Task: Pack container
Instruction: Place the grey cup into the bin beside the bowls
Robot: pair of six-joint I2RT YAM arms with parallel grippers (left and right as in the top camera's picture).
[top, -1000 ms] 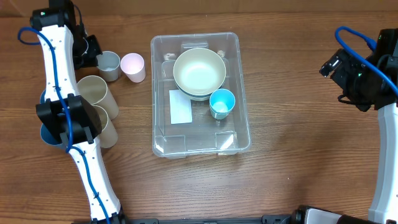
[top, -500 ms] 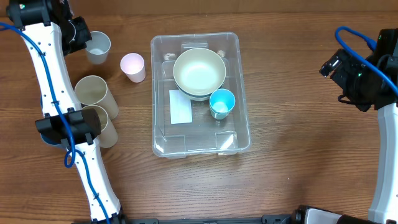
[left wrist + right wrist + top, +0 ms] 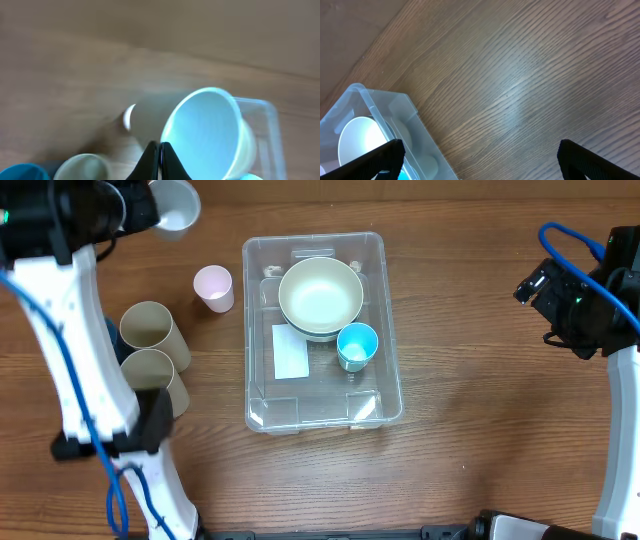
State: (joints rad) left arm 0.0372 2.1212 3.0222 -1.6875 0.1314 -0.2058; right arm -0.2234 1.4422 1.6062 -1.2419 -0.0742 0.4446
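The clear container (image 3: 252,330) sits mid-table, holding a cream bowl (image 3: 320,295), a blue cup (image 3: 356,343) and a white label (image 3: 290,352). My left gripper (image 3: 145,207) is at the far left, raised, shut on the rim of a pale grey-blue cup (image 3: 174,202). The left wrist view, blurred, shows the jaws (image 3: 160,150) pinching that cup's rim (image 3: 205,135), with the container's corner (image 3: 262,112) behind. My right gripper (image 3: 560,295) is open and empty, right of the container; its view (image 3: 480,160) shows the container's corner (image 3: 395,107).
A pink cup (image 3: 213,286) stands left of the container. Two cream cups (image 3: 150,328) (image 3: 152,372) stand upright further left. A blue object (image 3: 20,172) shows at the lower left of the left wrist view. My left arm spans the table's left side.
My left gripper has lifted the grey-blue cup off the table and carried it up and toward the far edge. The right arm has not moved.
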